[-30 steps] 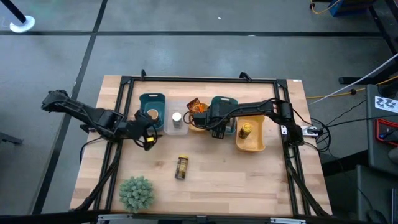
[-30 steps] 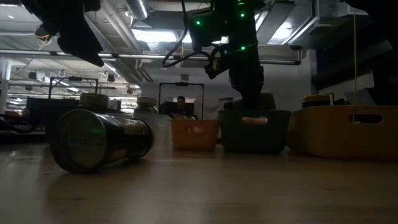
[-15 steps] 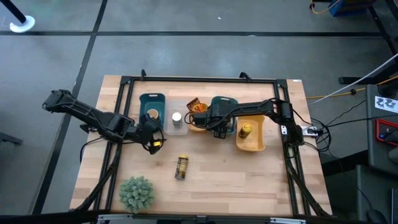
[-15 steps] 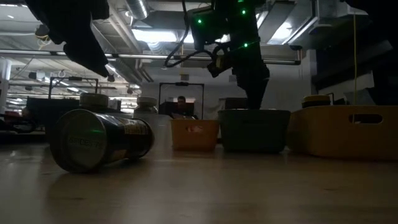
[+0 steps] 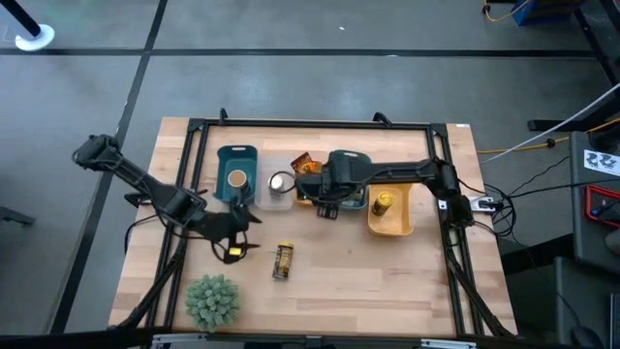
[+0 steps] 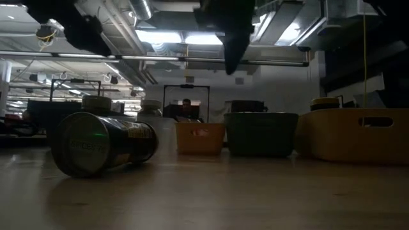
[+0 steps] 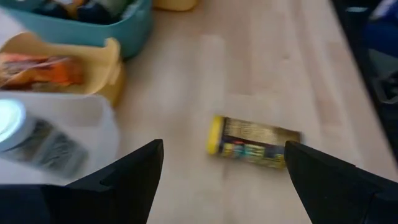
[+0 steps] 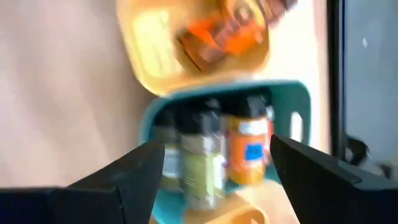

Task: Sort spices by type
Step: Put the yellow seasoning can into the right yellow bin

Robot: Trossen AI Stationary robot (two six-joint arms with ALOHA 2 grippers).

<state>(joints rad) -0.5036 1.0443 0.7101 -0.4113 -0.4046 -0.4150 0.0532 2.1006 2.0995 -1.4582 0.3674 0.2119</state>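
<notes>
Your dark left gripper (image 5: 235,236) hangs open, fingers spread; your dark right gripper (image 5: 325,202) likewise, apparently empty.

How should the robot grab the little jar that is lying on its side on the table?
The jar lies flat and alone on the bare wood, yellow lid at one end. Best come straight down and pinch across the middle of its round body, fingers on the two long sides. The open left gripper is nearest.

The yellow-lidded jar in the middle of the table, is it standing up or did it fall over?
Fallen over. The jar lies on its side on the bare wood.
</notes>
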